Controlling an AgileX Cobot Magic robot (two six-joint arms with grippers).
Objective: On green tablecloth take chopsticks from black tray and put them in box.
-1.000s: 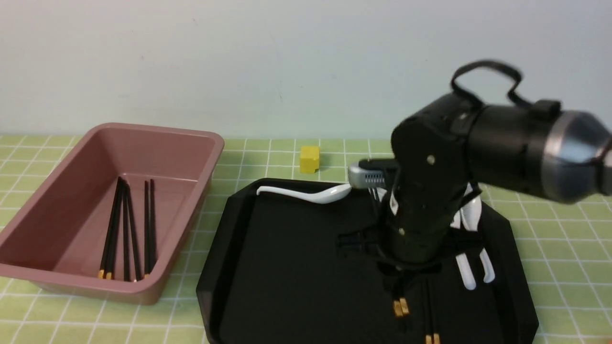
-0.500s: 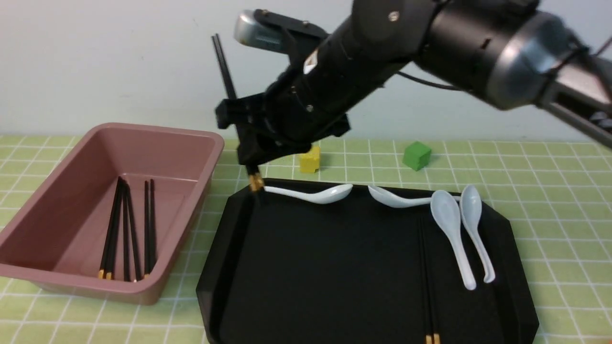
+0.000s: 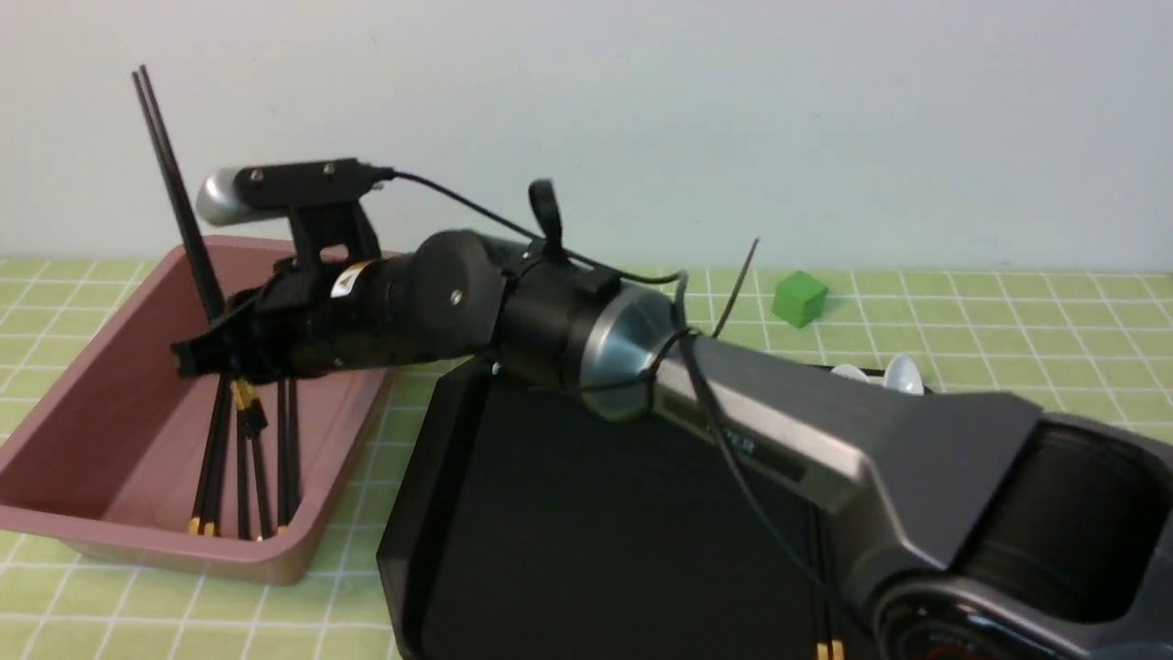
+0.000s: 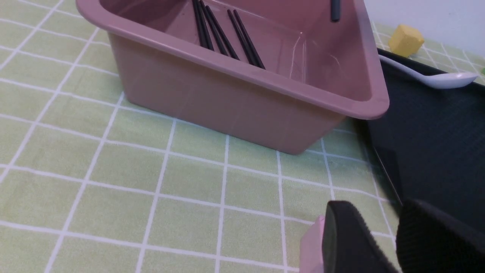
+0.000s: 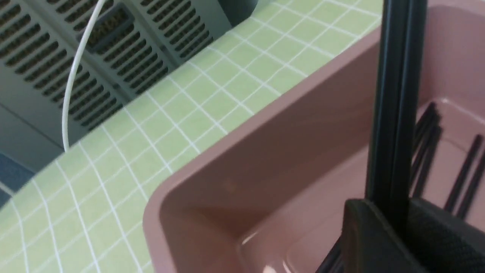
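Note:
My right gripper (image 3: 215,353) is shut on a pair of black chopsticks (image 3: 179,192) and holds them nearly upright over the pink box (image 3: 110,403), gold bands down inside it. In the right wrist view the pair (image 5: 394,113) runs up from between the closed jaws (image 5: 394,216). Several chopsticks (image 3: 243,486) lie on the box floor. One more pair (image 3: 827,647) lies in the black tray (image 3: 568,513), partly hidden by my arm. My left gripper (image 4: 379,231) hovers low over the green tablecloth (image 4: 151,159) by the box's near corner, jaws apart and empty.
My right arm crosses the tray from the lower right and hides part of it. White spoons (image 3: 903,371) lie at the tray's far edge; one (image 4: 435,77) shows in the left wrist view. A green cube (image 3: 799,295) and a yellow cube (image 4: 405,40) sit behind the tray.
My right gripper rose from the tray's right side with the chopstick pair, swung left past the tray's far left corner, and now holds the pair over the box.

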